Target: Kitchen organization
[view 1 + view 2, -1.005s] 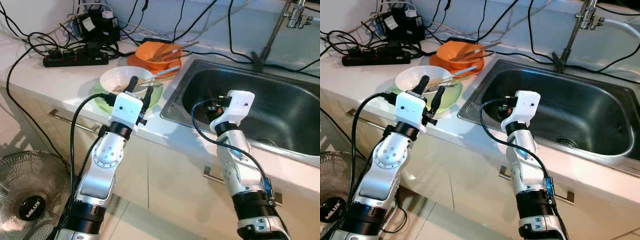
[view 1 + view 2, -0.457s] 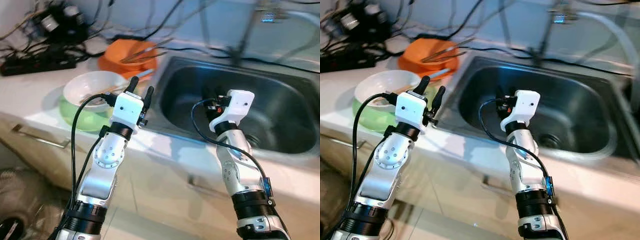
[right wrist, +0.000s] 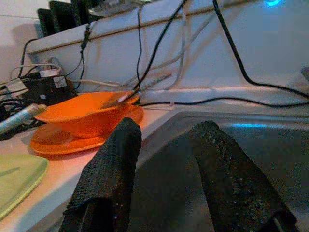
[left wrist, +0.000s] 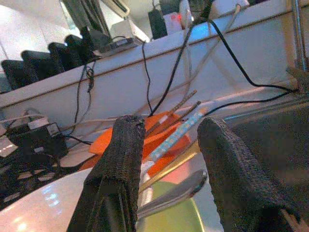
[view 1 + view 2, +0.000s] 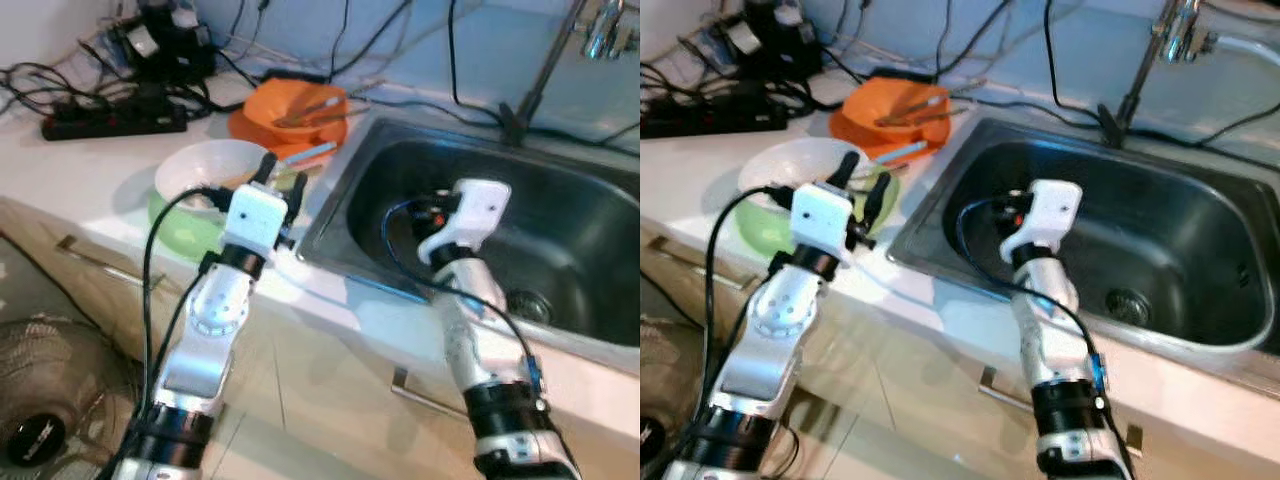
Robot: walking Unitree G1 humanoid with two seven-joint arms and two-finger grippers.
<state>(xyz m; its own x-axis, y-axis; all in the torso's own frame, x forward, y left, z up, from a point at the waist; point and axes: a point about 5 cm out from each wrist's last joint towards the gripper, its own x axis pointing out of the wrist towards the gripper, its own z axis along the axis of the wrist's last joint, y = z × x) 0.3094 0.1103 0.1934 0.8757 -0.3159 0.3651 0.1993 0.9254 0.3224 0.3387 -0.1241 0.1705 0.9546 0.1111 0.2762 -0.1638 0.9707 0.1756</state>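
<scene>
A white bowl (image 5: pixel 205 170) sits on a green plate (image 5: pixel 178 222) on the counter, with a spoon (image 4: pixel 174 191) and other utensils lying across them. Behind stands an orange bowl (image 5: pixel 310 108) on an orange plate (image 5: pixel 250 126), holding chopsticks (image 4: pixel 178 104). My left gripper (image 5: pixel 282 178) hovers open beside the white bowl's sink-side rim, holding nothing. My right gripper (image 3: pixel 164 130) is open over the near left part of the steel sink (image 5: pixel 400 165), pointing toward the orange dishes.
A faucet (image 5: pixel 545 70) rises behind the sink. A black power strip (image 5: pixel 110 120) and tangled cables lie at the counter's back left. A floor fan (image 5: pixel 50 400) stands low on the left. Drawer handles (image 5: pixel 100 265) run along the cabinet front.
The whole picture shifted sideways and back, so the camera has moved. Both arms have moved with it, fingers open; the dishes stay in place.
</scene>
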